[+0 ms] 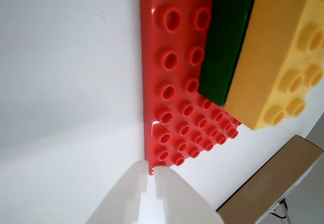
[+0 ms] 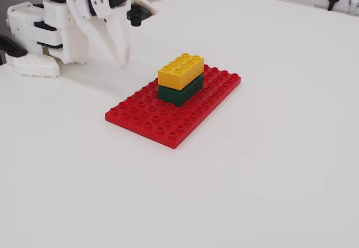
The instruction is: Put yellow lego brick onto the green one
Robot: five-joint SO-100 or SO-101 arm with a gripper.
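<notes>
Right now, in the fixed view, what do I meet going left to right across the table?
The robot's white base → the claw, its tips close together and holding nothing → the red studded plate, carrying the yellow brick stacked on the green brick → bare white table.

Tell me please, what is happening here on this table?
A small white robot arm is stacking toy bricks. The yellow lego brick already sits on the green one, and both stand on a red baseplate on the white table. The pincer holds nothing: in the fixed view it is to the left of the stack, apart from it, with its fingers nearly together. The placing looks done.
</notes>
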